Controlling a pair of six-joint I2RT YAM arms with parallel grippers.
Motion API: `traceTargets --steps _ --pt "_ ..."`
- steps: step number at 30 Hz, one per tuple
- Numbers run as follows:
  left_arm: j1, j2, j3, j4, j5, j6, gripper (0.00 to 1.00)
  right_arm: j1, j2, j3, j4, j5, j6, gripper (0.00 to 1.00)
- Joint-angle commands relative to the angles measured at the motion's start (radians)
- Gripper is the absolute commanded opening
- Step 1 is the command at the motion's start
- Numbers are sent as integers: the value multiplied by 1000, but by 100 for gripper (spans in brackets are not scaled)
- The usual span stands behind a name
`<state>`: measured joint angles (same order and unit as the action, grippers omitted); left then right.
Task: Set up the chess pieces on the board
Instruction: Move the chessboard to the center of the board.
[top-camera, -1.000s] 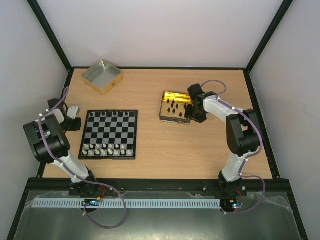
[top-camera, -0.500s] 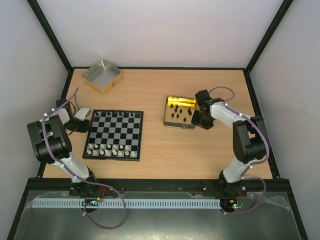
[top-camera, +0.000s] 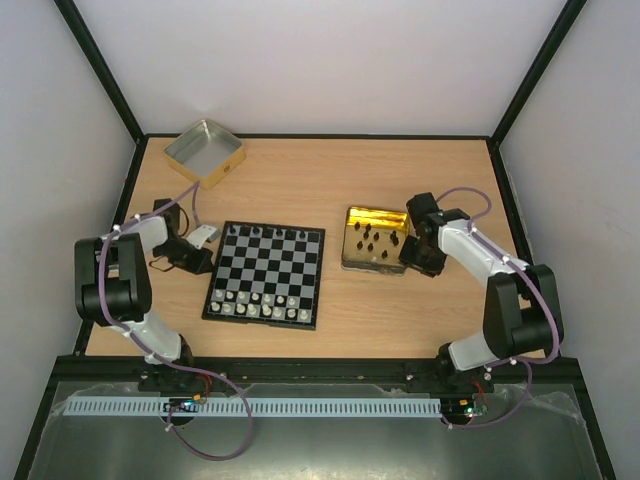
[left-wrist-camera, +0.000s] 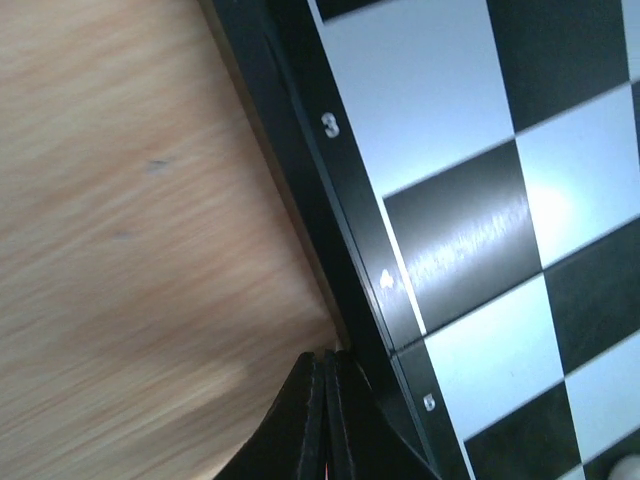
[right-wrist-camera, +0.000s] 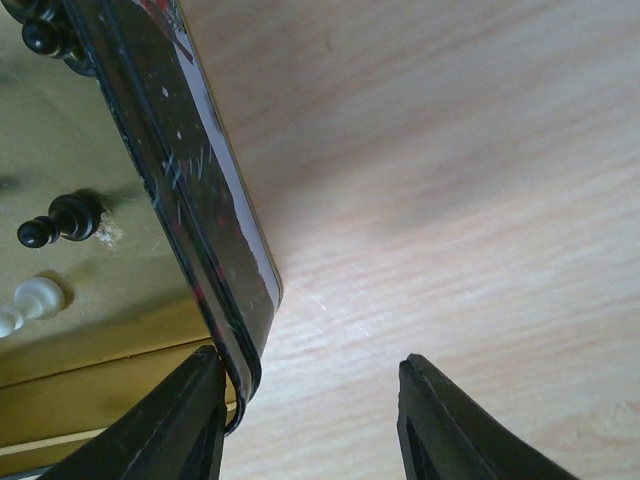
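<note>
The board (top-camera: 266, 272) lies left of the table's middle, with several black chess pieces (top-camera: 270, 233) along its far row and silvery-white pieces (top-camera: 260, 305) on its near rows. My left gripper (top-camera: 204, 248) is shut and empty, its tips (left-wrist-camera: 326, 362) touching the board's black left border (left-wrist-camera: 355, 250). More black chess pieces (top-camera: 371, 236) stand in the gold tin (top-camera: 352, 255). My right gripper (top-camera: 414, 252) is open (right-wrist-camera: 310, 405) at the tin's right wall (right-wrist-camera: 215, 250), with one finger (right-wrist-camera: 190, 420) on the inner side. Black pieces (right-wrist-camera: 58, 220) show inside.
A silver-lined square tin (top-camera: 204, 153) sits at the far left corner. A white piece (right-wrist-camera: 35, 298) lies in the gold tin. Black frame posts and pale walls close in the table on the left, right and back.
The board has slid right across the table with my left gripper against its left edge. The gold tin has also moved right and slightly nearer with my right gripper.
</note>
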<state>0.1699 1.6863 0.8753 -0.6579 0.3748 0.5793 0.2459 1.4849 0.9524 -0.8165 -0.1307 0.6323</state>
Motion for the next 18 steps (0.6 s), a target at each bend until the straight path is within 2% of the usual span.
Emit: traceTargets --steps 1,11,18 --pt "-62 90 -78 -178 -72 22 2 -6 -60 -63 -90 11 48 45" --pt "-147 92 -94 -193 -67 50 2 -41 -180 -167 -126 18 99 45" --pt "-216 96 -100 -184 -62 55 2 -86 -254 -149 -183 93 126 46"
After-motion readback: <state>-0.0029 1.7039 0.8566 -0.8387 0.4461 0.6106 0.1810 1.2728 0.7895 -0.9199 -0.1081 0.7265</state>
